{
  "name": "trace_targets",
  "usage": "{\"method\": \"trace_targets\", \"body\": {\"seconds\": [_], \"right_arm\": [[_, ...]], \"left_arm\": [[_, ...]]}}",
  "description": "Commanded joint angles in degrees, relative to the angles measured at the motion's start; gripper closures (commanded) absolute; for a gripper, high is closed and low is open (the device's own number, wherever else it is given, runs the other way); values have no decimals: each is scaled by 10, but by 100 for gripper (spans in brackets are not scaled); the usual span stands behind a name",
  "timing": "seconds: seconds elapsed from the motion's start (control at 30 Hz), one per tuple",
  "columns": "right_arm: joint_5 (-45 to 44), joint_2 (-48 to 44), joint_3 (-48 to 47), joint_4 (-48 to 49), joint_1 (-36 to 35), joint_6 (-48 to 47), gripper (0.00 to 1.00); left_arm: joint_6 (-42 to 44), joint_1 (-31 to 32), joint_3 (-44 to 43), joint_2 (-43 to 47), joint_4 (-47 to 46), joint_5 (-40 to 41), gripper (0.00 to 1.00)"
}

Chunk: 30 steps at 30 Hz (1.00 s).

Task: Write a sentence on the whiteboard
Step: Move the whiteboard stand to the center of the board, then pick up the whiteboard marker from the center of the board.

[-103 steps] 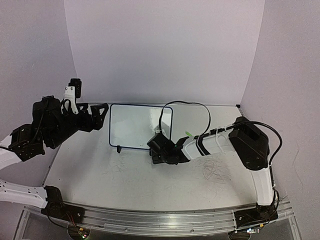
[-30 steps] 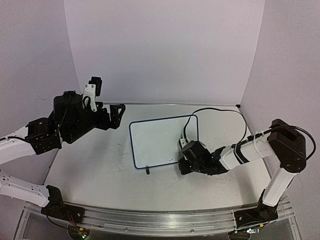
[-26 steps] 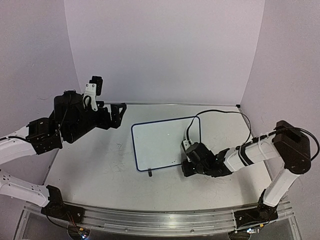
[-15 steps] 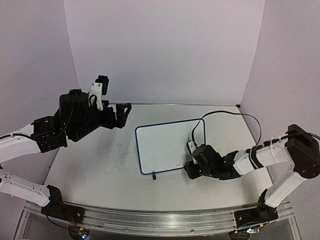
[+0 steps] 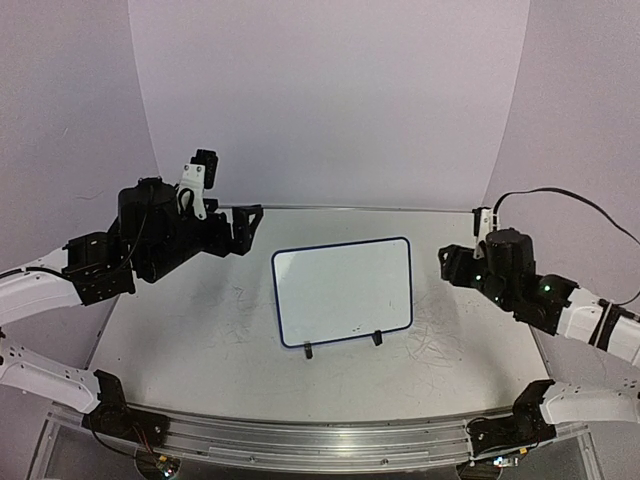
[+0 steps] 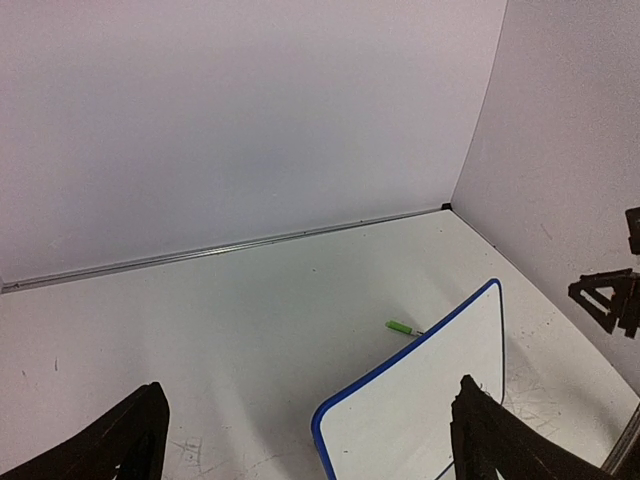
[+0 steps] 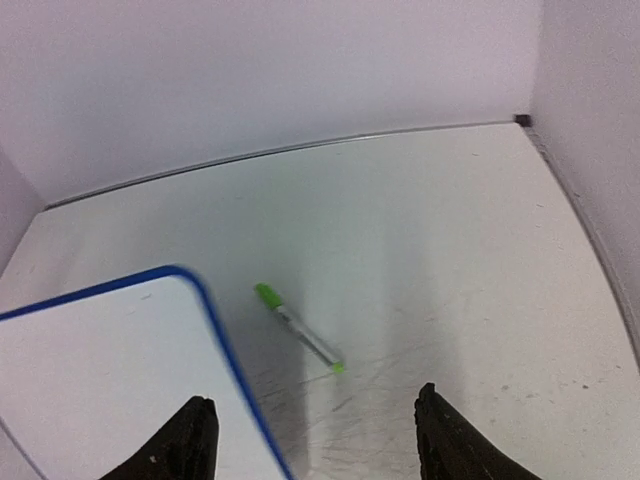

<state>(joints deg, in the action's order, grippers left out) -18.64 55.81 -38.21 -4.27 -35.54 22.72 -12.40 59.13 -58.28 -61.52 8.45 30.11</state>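
1. The whiteboard (image 5: 343,292) is a smooth white rectangle with rounded corners and a thin dark blue rim. It stands tilted on two small black feet (image 5: 308,351) on the scuffed white surface (image 5: 180,330).
2. Left tool (image 5: 247,228) — black fingers spread wide, holding nothing. The board lies ahead of it, low and to its right.
3. Right tool (image 7: 315,395) — fingers apart, empty. The board's corner sits low to its left, with a slim green-capped marker (image 7: 298,338) lying just beside that rim.
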Motion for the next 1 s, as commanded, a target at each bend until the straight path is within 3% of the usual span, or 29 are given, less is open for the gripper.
{"method": "trace_targets", "body": {"seconds": [0.0, 0.1, 0.33, 0.5, 0.97], "right_arm": [[149, 74, -33, -33, 173, -24, 31], [263, 183, -68, -16, 265, -58, 33], [418, 433, -220, -3, 270, -190, 31], [492, 534, -283, -5, 265, -271, 24], [400, 618, -372, -96, 178, -346, 21]], "left_arm": [[4, -3, -21, 6, -25, -4, 1], [-3, -3, -17, 8, -25, -12, 1], [-21, -5, -3, 25, -24, -24, 1], [-24, -5, -1, 39, -20, -23, 1], [-15, -6, -20, 5, -12, -29, 0]]}}
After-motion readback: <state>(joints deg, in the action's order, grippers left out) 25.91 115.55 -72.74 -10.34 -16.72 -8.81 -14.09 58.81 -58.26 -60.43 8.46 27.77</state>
